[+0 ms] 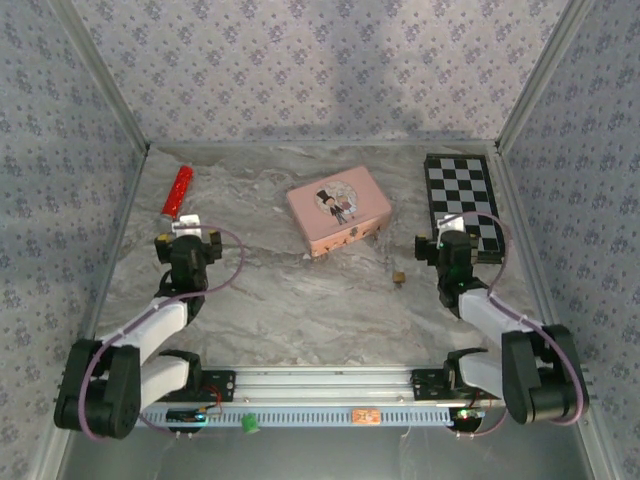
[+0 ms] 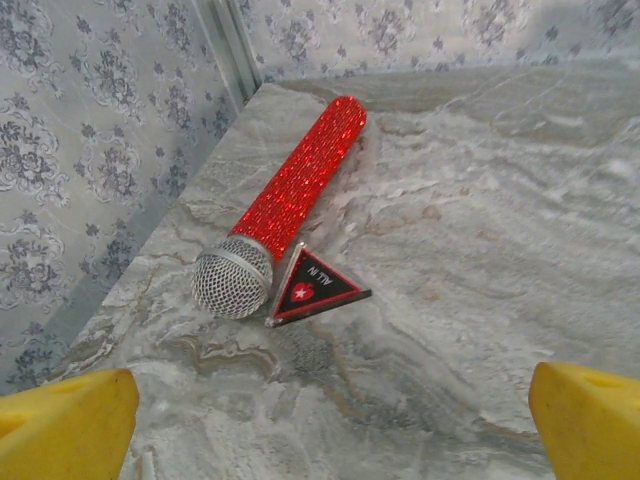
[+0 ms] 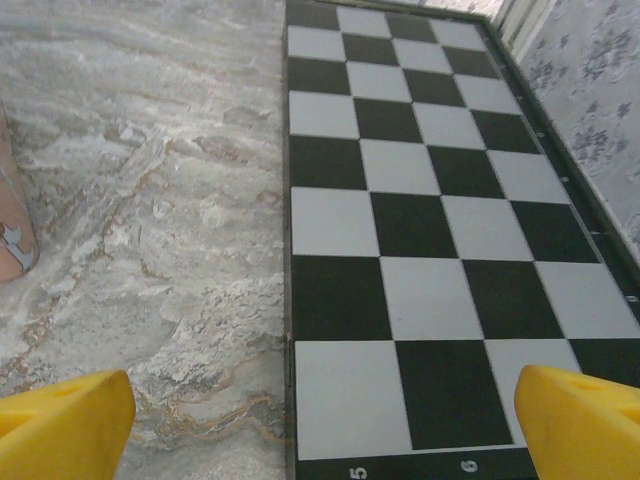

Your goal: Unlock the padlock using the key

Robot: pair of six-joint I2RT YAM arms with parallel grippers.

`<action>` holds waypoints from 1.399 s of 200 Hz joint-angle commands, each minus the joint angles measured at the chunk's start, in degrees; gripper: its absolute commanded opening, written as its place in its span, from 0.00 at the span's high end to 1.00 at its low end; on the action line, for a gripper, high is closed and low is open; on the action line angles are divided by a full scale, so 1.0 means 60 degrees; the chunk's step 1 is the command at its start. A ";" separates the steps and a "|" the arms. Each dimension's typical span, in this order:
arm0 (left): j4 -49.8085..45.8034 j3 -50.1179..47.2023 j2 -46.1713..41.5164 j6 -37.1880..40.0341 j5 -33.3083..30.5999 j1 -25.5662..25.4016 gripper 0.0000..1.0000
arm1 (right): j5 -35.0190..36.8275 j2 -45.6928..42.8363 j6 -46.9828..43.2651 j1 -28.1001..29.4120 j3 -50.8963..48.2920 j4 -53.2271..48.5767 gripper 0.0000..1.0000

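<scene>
Lab booth: wallpapered walls (image 1: pixel 300 60), marbled table (image 1: pixel 300 300)

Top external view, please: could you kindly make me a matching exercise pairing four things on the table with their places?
Things:
1. padlock
2. microphone
3. checkerboard
4. pink tin

Places on the table:
A. far left
B. far middle
C. far right
D. right of centre, nearer the arms

Pairs: 1-D, 2-A, 3-C, 4-B.

A red microphone (image 2: pixel 290 195) is seen far left on the marbled surface (image 1: pixel 300 300), a triangular badge (image 2: pixel 312 288) beside its head, a pink tin (image 1: pixel 338 209) centred, a chessboard (image 3: pixel 430 220) far right.
</scene>
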 commanded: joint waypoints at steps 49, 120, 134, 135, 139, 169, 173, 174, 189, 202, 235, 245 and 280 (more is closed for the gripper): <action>0.2982 -0.0086 0.2068 0.0863 0.2101 0.0479 0.00 | -0.1483 0.1221 -0.1366 0.0054 -0.0506 0.3305 0.01; 0.2749 0.0871 0.3831 -0.0198 0.3858 0.1730 0.00 | -0.2478 0.1953 -0.1307 -0.0590 -0.0697 0.4428 0.01; 0.3271 0.0733 0.3991 -0.0345 0.4015 0.1902 0.00 | -0.2815 0.2057 -0.0942 -0.0966 -0.0837 0.4798 0.01; 0.3247 0.0744 0.3988 -0.0357 0.3981 0.1900 0.00 | -0.2842 0.2083 -0.0921 -0.1002 -0.0844 0.4840 0.01; 0.3053 0.0811 0.3940 -0.0344 0.3949 0.1904 0.00 | -0.2903 0.2183 -0.0836 -0.1116 -0.0905 0.5031 0.01; 0.3062 0.0799 0.3949 -0.0328 0.3932 0.1890 0.00 | -0.2860 0.3200 -0.0466 -0.1432 -0.0530 0.5287 0.01; 0.3012 0.0802 0.3934 -0.0338 0.3931 0.1889 0.00 | -0.2585 0.3112 -0.0369 -0.1421 -0.0335 0.4758 0.01; 0.2993 0.0800 0.3930 -0.0339 0.3931 0.1886 0.00 | -0.2514 0.3094 -0.0342 -0.1427 -0.0278 0.4696 0.01; 0.3014 0.0808 0.3930 -0.0327 0.3932 0.1891 0.00 | -0.1687 0.3285 -0.0051 -0.1386 0.0104 0.4234 0.01; 0.3019 0.0799 0.3934 -0.0326 0.3914 0.1889 0.00 | -0.1843 0.3219 0.0038 -0.1477 0.0174 0.4018 0.01; 0.3004 0.0801 0.3926 -0.0324 0.3918 0.1869 0.00 | -0.1462 0.3208 0.0095 -0.1435 0.0085 0.4190 0.01; 0.3012 0.0804 0.3931 -0.0327 0.3917 0.1879 0.00 | -0.1539 0.3222 0.0123 -0.1453 0.0153 0.4107 0.01; 0.3006 0.0804 0.3926 -0.0332 0.3914 0.1873 0.00 | -0.1667 0.3208 0.0154 -0.1536 0.0146 0.4063 0.01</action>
